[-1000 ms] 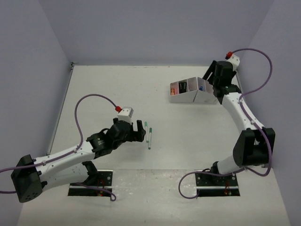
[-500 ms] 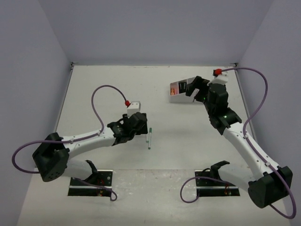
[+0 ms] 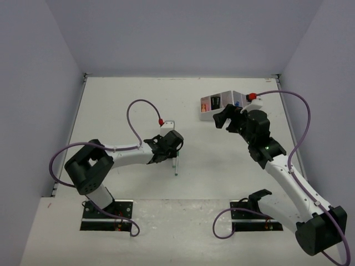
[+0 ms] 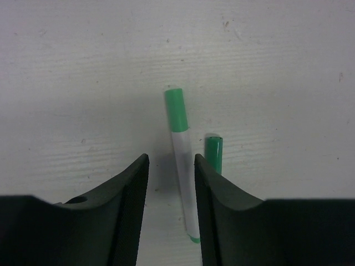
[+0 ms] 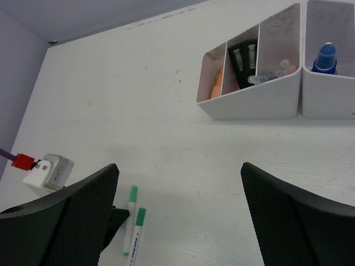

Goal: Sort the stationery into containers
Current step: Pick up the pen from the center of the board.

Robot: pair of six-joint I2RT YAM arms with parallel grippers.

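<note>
A: On the table [image 3: 122, 111], left of centre, below the left gripper [image 3: 173, 145]: what exactly?

B: A green-capped pen [image 4: 183, 172] between the fingers [image 4: 126, 205], and a second pen [image 4: 214, 156] just outside them, right beside the other finger.

A: Lying which way?

B: Flat on the table. Long axis along the fingers, cap end away from the wrist, leaning slightly left in the wrist view. Seen from above, runs near to far, with only the near end showing past the gripper. Second pen roughly parallel, cap the same way, darker green.

A: Gripped?

B: Not clamped. Parted jaws, a little wider than the pen, straddling its white barrel. Sits closer to one finger than the other; cannot tell whether touching there.

A: And over on the right?

B: Right gripper [image 3: 226, 117] up in the air just in front of the organizer [image 3: 208, 114], spread wide, nothing in it.

A: Anything in the organizer?

B: Going by the right wrist view: an orange piece [image 5: 216, 84] in the narrow end slot, a black piece [image 5: 244, 55] with a barcode next to it, then clear-tipped bits, and a blue cap [image 5: 324, 58] in the box beyond. Well apart from both pens.
</note>
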